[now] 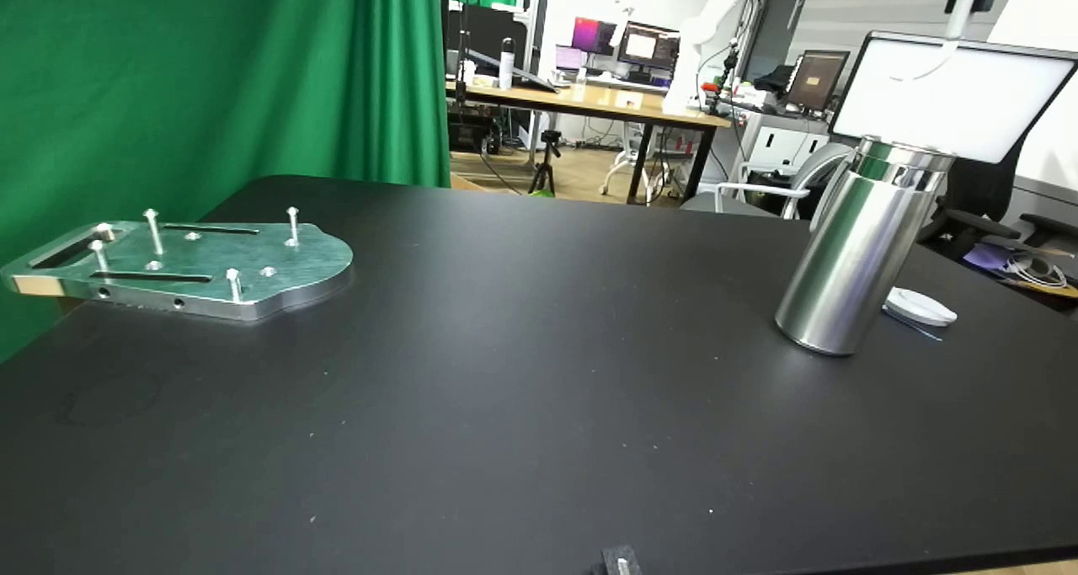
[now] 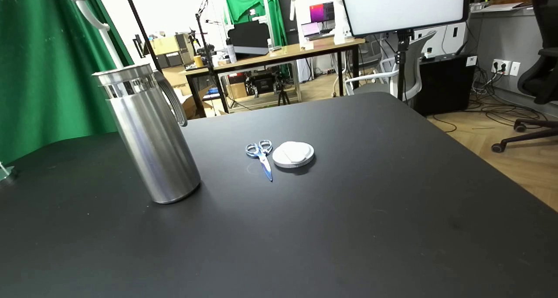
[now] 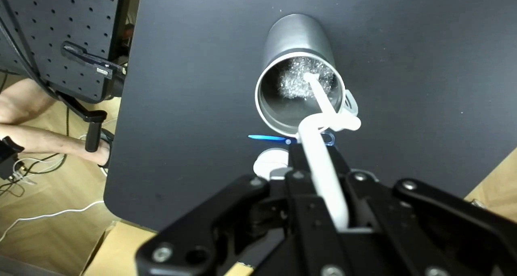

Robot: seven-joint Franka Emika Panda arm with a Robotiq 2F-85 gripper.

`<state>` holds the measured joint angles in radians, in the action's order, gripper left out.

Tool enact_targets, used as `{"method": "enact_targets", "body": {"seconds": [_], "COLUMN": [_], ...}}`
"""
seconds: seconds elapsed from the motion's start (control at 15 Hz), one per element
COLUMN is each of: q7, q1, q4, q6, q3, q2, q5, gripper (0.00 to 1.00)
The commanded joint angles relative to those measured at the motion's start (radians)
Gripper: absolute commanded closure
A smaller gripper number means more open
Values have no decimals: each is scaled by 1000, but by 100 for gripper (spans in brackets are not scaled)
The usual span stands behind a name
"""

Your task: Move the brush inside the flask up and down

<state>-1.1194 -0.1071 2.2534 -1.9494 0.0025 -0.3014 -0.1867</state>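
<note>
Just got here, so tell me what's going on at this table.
A robot gripper holds a white-handled brush, with its bristles inside a steel flask. The flask stands on the black table with its mouth uncovered. Scissors and what looks like a white lid lie nearby.

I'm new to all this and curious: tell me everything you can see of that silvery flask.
The flask is a tall cylinder of what looks like brushed steel, with a mirror-bright neck, a grey ribbed handle on one side and an open, lidless rim. It stands on its base on the black tabletop. In the wrist view, a white brush reaches down inside, its glinting head showing within; whether the brush touches the rim or inner wall I can't tell.
</note>
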Motion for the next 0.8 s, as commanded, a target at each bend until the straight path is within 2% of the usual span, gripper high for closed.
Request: {"method": "enact_targets", "body": {"seconds": [0.0, 0.47, 0.73], "q7": [-12, -26, -14], "q1": [-12, -9, -2], "q4": [3, -8, -6], "q6": [5, 13, 28], "q3": [7, -7, -11], "q2": [46, 173, 144], "q5": [-7, -11, -10], "gripper": [96, 96, 96]}}
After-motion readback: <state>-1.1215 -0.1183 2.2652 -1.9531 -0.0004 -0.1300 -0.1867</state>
